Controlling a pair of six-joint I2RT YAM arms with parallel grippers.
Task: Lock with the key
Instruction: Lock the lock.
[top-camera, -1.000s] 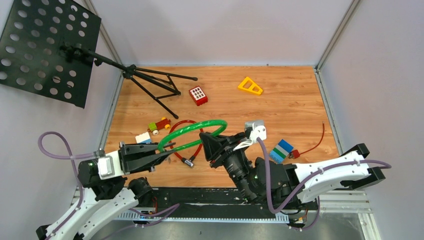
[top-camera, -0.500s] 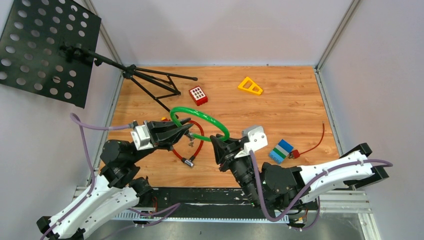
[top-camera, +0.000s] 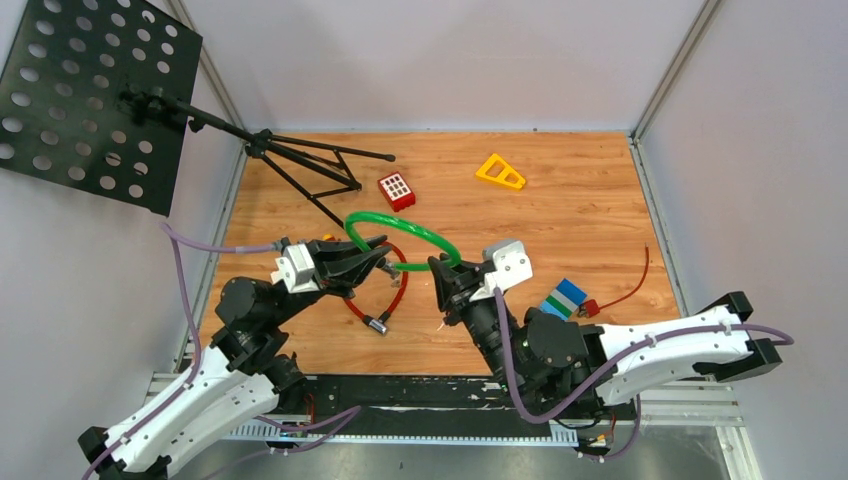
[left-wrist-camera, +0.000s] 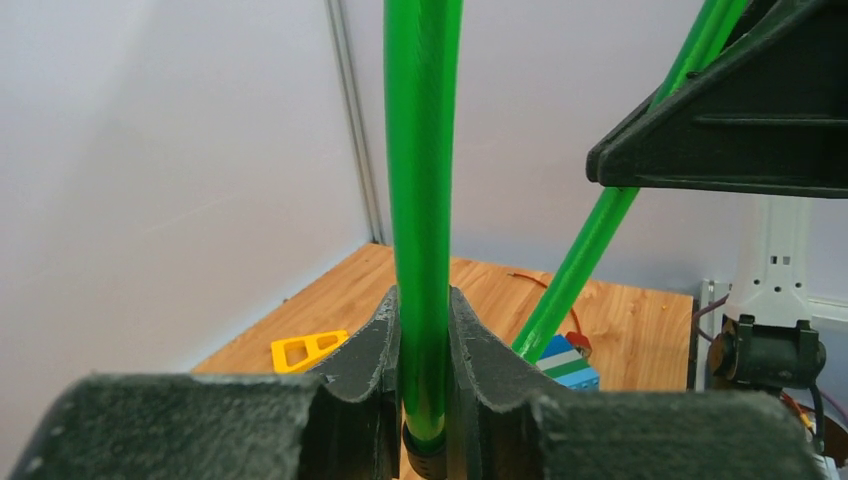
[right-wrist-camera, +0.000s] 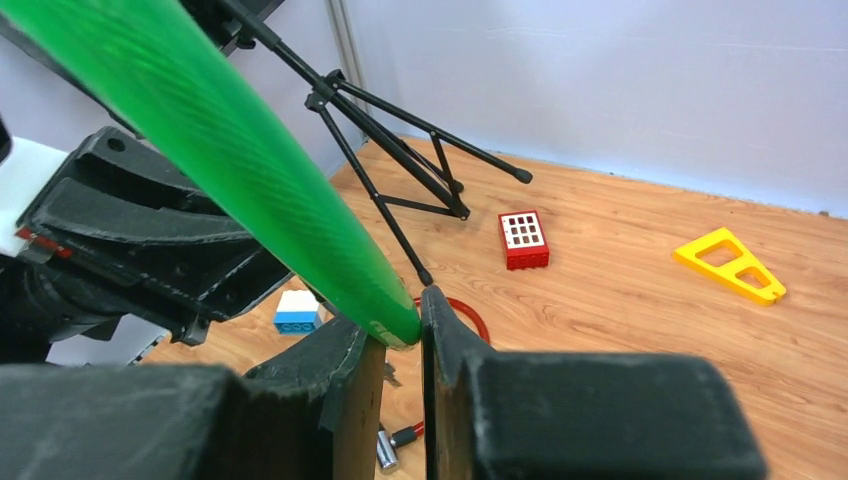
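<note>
A green cable lock (top-camera: 420, 232) hangs as a loop in the air between my two grippers. My left gripper (top-camera: 383, 262) is shut on one end of it, just above a black collar; in the left wrist view the cable (left-wrist-camera: 422, 200) rises straight up out of the shut gripper (left-wrist-camera: 422, 330). My right gripper (top-camera: 440, 272) is shut on the far side of the loop, and in the right wrist view the cable (right-wrist-camera: 230, 140) runs up to the left from the gripper (right-wrist-camera: 395, 330). I cannot make out a key or a lock body.
A red cable (top-camera: 395, 295) with a silver end (top-camera: 376, 323) lies on the table under the loop. A music stand (top-camera: 100, 95) stands far left, its tripod legs (top-camera: 310, 170) on the table. A red brick (top-camera: 396, 190), a yellow triangle (top-camera: 500, 172) and a blue-green brick (top-camera: 564, 298) lie around.
My left arm has swung forward and right over the table, carrying its end of the green cable. The loop has turned and come down. My right gripper has shifted slightly right, still holding.
</note>
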